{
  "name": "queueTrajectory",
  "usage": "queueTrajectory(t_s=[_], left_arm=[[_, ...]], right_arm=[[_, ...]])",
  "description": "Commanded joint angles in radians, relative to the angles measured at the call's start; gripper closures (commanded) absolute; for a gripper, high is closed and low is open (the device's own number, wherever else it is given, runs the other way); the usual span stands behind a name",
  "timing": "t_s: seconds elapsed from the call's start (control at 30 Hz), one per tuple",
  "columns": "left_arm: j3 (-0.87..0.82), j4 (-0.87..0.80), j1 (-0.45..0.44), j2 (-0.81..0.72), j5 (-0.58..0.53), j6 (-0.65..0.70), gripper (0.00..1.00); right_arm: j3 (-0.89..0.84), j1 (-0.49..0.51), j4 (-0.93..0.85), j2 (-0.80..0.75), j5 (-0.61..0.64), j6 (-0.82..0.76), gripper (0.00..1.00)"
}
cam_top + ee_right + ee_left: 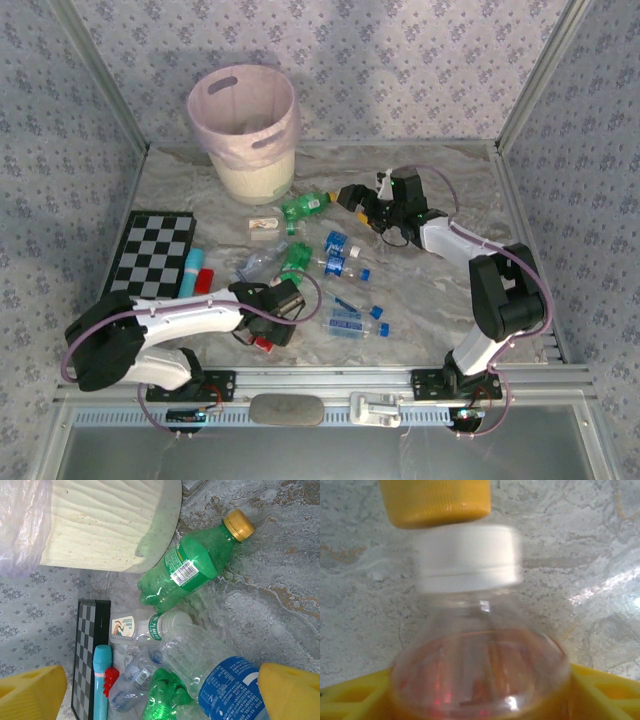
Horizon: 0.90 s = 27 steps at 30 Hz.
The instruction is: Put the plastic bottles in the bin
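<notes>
The pale pink bin (243, 130) stands at the back left, and its cream wall (110, 525) rises in the right wrist view. Several plastic bottles lie mid-table: a green one with an orange cap (304, 206) (192, 567), clear blue-labelled ones (340, 250) (225, 677), and a crushed green one (295, 262). My left gripper (282, 298) (480, 700) is closing on a clear, white-capped bottle (470, 630) with red showing inside; another bottle's orange cap (437, 502) touches its top. My right gripper (352, 196) (160, 700) hangs open just right of the green bottle.
A checkerboard (152, 250) lies at the left, with a cyan stick (192, 268) and a red block (206, 279) beside it. A small white-labelled bottle (264, 227) (135, 627) sits near the bin. Frame posts edge the table.
</notes>
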Motion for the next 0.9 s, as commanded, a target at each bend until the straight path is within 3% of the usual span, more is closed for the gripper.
queueTrajectory(t_s=[0.0, 0.23, 0.53, 0.7, 0.87], left_arm=[[0.009, -0.016, -0.006, 0.006, -0.031, -0.007, 0.39], [0.024, -0.041, -0.003, -0.045, -0.101, -0.030, 0.46], [0.057, 0.003, 0.026, -0.289, -0.187, -0.053, 0.47], [0.061, 0.123, 0.103, -0.449, -0.253, -0.039, 0.48], [0.044, 0.360, 0.189, -0.538, -0.327, 0.021, 0.48]], right_arm=[[0.020, -0.006, 0.001, 0.008, -0.009, 0.003, 0.00], [-0.016, -0.006, 0.013, -0.021, 0.005, 0.005, 0.00], [-0.085, -0.005, 0.028, -0.082, 0.039, 0.008, 0.00], [-0.116, -0.001, 0.017, -0.128, 0.064, 0.005, 0.00], [-0.122, 0.005, -0.013, -0.149, 0.079, -0.020, 0.00]])
